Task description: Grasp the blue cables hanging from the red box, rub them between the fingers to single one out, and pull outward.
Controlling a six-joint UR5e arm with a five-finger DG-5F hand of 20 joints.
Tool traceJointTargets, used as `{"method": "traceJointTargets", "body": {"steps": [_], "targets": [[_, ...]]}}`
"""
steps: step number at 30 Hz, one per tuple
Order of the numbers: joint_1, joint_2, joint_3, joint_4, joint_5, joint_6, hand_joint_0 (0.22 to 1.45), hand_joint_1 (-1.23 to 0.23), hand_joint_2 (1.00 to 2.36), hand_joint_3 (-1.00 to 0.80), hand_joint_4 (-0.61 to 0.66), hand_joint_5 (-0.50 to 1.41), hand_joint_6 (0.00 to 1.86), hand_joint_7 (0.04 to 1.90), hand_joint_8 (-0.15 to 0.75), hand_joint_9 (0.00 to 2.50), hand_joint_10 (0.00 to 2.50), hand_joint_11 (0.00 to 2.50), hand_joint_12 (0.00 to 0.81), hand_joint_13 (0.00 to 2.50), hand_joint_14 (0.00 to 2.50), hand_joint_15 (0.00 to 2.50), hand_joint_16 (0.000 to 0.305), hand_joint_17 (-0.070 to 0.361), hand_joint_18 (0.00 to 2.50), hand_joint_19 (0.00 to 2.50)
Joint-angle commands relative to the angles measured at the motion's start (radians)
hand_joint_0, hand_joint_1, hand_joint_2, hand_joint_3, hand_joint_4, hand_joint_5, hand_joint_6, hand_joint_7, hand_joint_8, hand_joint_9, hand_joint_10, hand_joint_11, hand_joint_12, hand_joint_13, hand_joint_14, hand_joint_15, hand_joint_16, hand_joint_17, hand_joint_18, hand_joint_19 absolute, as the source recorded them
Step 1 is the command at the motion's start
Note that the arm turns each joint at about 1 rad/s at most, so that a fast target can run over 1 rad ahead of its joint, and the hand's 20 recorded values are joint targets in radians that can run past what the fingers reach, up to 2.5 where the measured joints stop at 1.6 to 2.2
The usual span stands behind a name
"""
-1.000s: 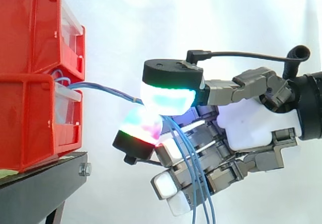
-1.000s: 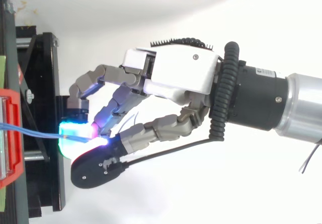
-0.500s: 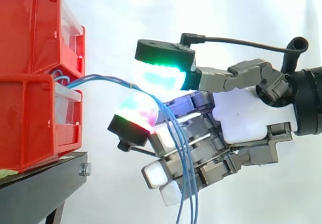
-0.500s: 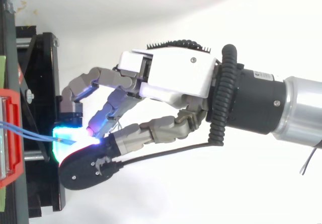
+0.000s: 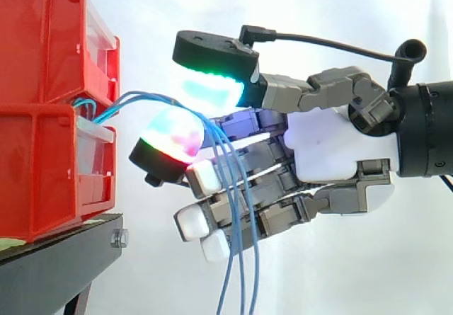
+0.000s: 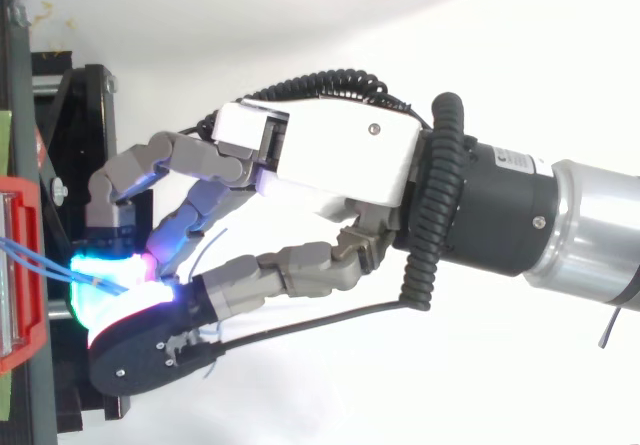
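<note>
Two red bins [image 5: 42, 166] are stacked at the left on a black stand [image 5: 56, 258]. Several thin blue cables [image 5: 237, 258] come out between the bins, arch to the right and drop down across the hand [image 5: 333, 152]. They pass between a green-cyan glowing pad [image 5: 209, 88] above and a multicoloured pad [image 5: 170, 134] below, which close on them with a narrow gap showing. The other fingers are curled lower, behind the hanging strands. From above, the hand [image 6: 330, 160] reaches left and the cables [image 6: 40, 263] run from the bin's red rim [image 6: 22, 350] into the glowing pads.
The black stand [image 6: 80, 165] reaches under the fingertips in the top view. A white curtain backs the work. The arm comes in from the right. Open space lies below and to the right of the hand.
The hand has moved left, closer to the bins. The cables, stretched nearly straight before, now arch slack. The two glowing pads have parted slightly.
</note>
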Motion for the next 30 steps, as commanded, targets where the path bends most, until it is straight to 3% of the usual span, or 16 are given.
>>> {"method": "traceJointTargets", "body": {"steps": [1,6,18,23,25,30], "targets": [[0.002,0.001,-0.023,0.028,0.01,-0.004,0.53,-0.65,1.0,-0.5,0.14,-0.12,0.79,0.99,0.256,0.97,0.02,0.76,0.352,0.81,0.02,0.61,0.045,0.101,0.69,0.56],[0.008,0.0,-0.07,0.097,0.018,-0.004,0.53,-0.64,1.0,-0.49,0.16,-0.11,0.71,1.04,0.254,0.94,0.02,0.72,0.352,0.8,0.02,0.59,0.045,0.102,0.68,0.56],[0.01,-0.002,-0.07,0.105,0.039,-0.004,0.53,-0.63,1.0,-0.49,0.17,-0.09,0.62,1.14,0.259,0.91,0.02,0.68,0.356,0.78,0.02,0.59,0.045,0.102,0.67,0.56],[0.022,-0.02,-0.067,0.111,0.064,-0.001,0.54,-0.63,1.0,-0.47,0.17,-0.09,0.62,1.15,0.258,0.91,0.02,0.68,0.354,0.77,0.02,0.58,0.044,0.1,0.66,0.56],[0.027,-0.04,-0.064,0.117,0.065,0.005,0.54,-0.63,1.0,-0.47,0.16,-0.09,0.62,1.15,0.254,0.91,0.02,0.67,0.351,0.77,0.02,0.58,0.044,0.099,0.66,0.56],[0.031,-0.039,-0.051,0.099,0.067,0.069,0.57,-0.64,1.0,-0.44,0.16,-0.1,0.64,1.15,0.252,0.92,0.02,0.68,0.347,0.77,0.02,0.58,0.043,0.097,0.66,0.57]]}}
